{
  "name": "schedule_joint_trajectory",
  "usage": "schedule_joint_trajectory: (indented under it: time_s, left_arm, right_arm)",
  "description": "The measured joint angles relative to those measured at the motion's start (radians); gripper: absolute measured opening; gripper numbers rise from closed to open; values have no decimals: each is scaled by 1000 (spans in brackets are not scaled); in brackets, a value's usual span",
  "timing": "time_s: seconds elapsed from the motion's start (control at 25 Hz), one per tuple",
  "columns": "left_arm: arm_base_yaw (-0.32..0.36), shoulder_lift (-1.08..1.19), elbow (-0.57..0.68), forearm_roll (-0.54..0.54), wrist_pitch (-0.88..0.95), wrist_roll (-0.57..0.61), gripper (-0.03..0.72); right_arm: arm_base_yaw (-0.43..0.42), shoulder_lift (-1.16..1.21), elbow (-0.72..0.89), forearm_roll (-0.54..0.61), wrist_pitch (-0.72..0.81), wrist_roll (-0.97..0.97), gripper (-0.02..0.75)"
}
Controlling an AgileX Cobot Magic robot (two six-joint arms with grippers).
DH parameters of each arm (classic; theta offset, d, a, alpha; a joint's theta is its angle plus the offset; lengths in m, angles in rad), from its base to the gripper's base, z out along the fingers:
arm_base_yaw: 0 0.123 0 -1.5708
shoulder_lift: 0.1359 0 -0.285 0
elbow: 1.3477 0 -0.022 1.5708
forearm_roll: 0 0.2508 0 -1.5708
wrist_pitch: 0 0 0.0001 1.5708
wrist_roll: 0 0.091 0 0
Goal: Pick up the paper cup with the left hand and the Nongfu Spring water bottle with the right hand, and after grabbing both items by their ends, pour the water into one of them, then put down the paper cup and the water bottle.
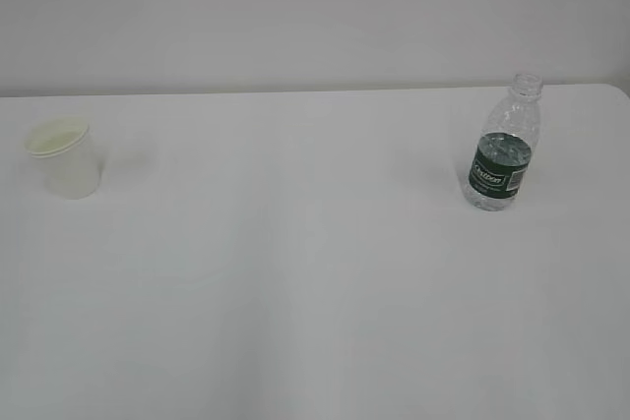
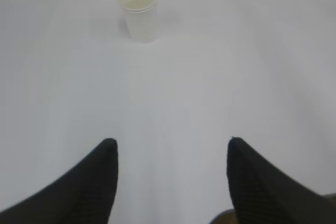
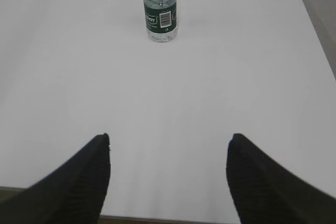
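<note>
We are seeing bare white tabletop (image 1: pixel 295 282) lying open everywhere around the small off-white paper cup (image 1: pixel 65 157); only the clear ribbed green-labelled bottle (image 1: pixel 504 145) is standing far off its right side.

I see small off-white tapered paper cup (image 1: pixel 64 158) upright on white table (image 1: pixel 295 272), far left. Small clear ribbed plastic bottle (image 1: pixel 505 145) upright far right, nearer back edge. Well apart.
</note>
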Motion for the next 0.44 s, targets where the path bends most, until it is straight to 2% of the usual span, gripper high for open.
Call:
schedule_joint_trajectory:
  time_s: [0.12,0.44]
  left_arm:
    - [62,0,0,-3,0,0,463]
    - [70,0,0,-7,0,-2,462]
  right_arm:
    - [-16,0,0,0,0,0,519]
    - [-16,0,0,0,0,0,519]
